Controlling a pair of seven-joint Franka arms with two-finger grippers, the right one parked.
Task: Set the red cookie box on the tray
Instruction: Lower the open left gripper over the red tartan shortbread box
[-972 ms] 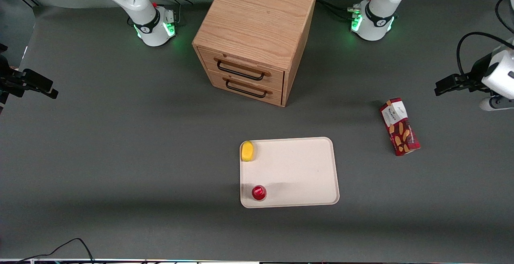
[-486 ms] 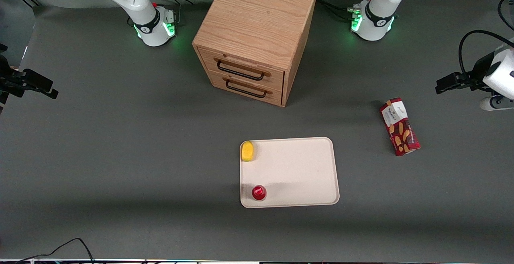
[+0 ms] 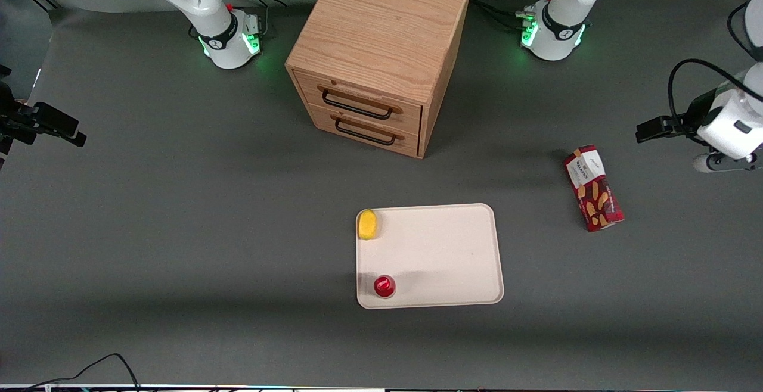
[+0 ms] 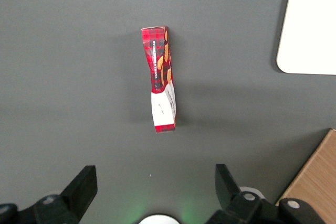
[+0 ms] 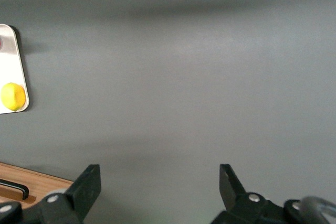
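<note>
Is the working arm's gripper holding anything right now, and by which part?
Nothing. The gripper is open, apart from the red cookie box, which lies on the table.

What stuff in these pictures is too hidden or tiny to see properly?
- Small round red thing on the tray: too small in the front view to identify.
- Writing on the red cookie box: too small to read in either view.
- Drawer unit: both drawers shut, contents hidden.
- Gripper, open, above the table near the box: its body is cut off by the wrist view's edge.
</note>
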